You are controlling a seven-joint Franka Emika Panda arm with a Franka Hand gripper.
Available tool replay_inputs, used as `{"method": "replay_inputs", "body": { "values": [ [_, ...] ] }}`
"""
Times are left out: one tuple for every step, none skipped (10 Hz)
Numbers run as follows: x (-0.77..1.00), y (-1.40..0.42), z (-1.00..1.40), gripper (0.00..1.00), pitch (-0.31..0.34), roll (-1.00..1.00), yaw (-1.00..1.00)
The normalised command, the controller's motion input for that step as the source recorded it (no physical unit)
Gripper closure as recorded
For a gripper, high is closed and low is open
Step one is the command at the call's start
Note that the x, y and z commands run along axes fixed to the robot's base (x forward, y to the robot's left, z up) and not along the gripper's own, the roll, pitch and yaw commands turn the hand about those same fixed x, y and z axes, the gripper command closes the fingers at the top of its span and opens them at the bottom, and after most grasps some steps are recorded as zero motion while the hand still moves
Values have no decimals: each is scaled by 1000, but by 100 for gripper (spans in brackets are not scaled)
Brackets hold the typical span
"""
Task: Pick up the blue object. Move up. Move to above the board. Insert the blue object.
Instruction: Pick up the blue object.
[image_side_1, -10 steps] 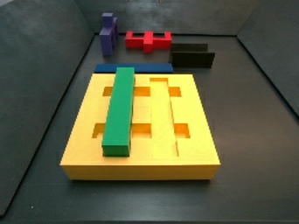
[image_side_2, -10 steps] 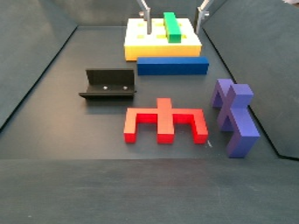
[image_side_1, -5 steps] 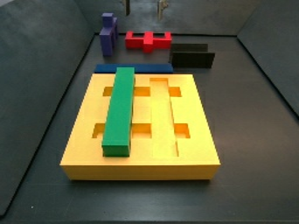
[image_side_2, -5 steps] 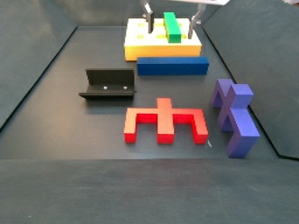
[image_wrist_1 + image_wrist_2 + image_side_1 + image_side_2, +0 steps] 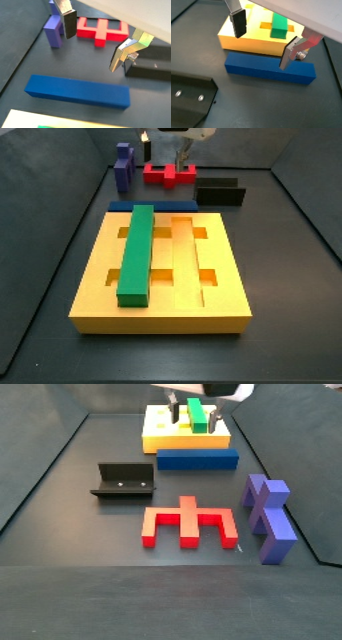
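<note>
Hand (image 5: pixel 263 39) poised over the bar, fingers spread wide with nothing between them. In both wrist views the two silver plates with their dark pads straddle empty air, and the blue bar (image 5: pixel 270 71) lies on the floor directly beneath that gap.

The relation that matters: the bar runs lengthwise along the board's (image 5: pixel 246 42) short edge, just beside it, perhaps touching. The fingers (image 5: pixel 68 22) sit one toward each end of the bar, so their closing line runs roughly along its length. The hand must still turn before a straight drop and a squeeze about mid-length.

In a side view the hand (image 5: pixel 191 408) hangs above the board's end, with the blue bar (image 5: pixel 198 459) below on the near side of the yellow slab (image 5: pixel 171 441). In another side view only a strip of blue (image 5: pixel 128 205) peeps out behind the board (image 5: pixel 221 298).

Neighbours: the green bar (image 5: pixel 138 253) lies seated in a groove. The red piece (image 5: pixel 190 521), the purple block (image 5: pixel 269 515) and the fixture (image 5: pixel 123 481) all stand well apart from the grasp. The tight spot, I'd judge, is the board side: the finger dropping there has little room between the bar and the yellow wall.
</note>
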Motion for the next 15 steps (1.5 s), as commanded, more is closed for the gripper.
{"method": "replay_inputs", "body": {
  "values": [
    [0, -277, -289, 0, 0, 7, -926],
    [0, -174, -311, 0, 0, 0, -989],
    [0, 0, -351, 0, -3, 0, -1000],
    [-140, 9, -397, 0, -14, 0, -951],
    [-254, 49, -440, 0, -44, 0, -871],
    [-297, 46, -434, 0, -70, -16, -840],
    [-326, 0, -369, 0, -80, -14, -743],
    [-389, 0, -346, 0, -89, -4, -691],
    [-254, 0, -249, 0, -57, 0, -671],
    [0, -71, -249, 0, 0, 0, -640],
    [131, 0, -329, 0, 66, 19, -589],
    [146, -91, -186, 0, 111, 124, -457],
    [160, -171, -120, 0, 137, 211, -431],
    [129, -109, -131, 0, 147, 247, -414],
    [63, -134, -66, 0, 130, 313, -383]
  ]
}}
